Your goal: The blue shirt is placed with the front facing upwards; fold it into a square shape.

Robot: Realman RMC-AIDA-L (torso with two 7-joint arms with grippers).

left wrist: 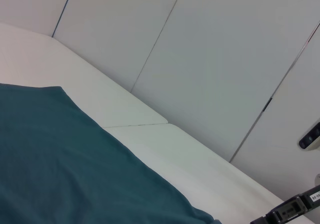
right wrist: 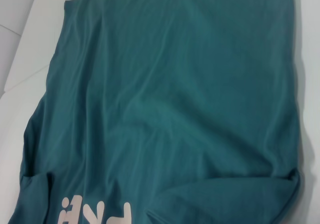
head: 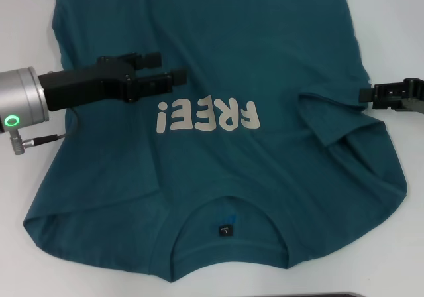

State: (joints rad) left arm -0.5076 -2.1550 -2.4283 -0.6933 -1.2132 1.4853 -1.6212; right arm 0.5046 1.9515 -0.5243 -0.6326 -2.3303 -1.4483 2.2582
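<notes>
Shirt — the blue one, with its cream lettering facing up — lies spread flat over the white desk, collar and small black neck label nearest the robot, the hem running out of sight at the far side. The left gripper reaches in from the left and hangs over the chest just beside the lettering, its jaws parted wide with no cloth between them. The right gripper sits at the shirt's right edge, next to the folded-in sleeve; whether its jaws are open or closed I cannot tell, since only the tip pokes into the head view. As I judge it, the folding has barely begun — one sleeve turned in, the body still full width. The risk from here is a pinch that takes only the top layer, or takes too much and bunches the cloth, which would leave a crooked edge and no square; dragging could also pull the turned-in sleeve back out or slide the whole shirt on the smooth desk. Hidden: the far hem, most of the right arm, and both grippers' own jaws in the wrist views, which show only cloth, desk, wall panels and, in the left one, part of a black gripper
</notes>
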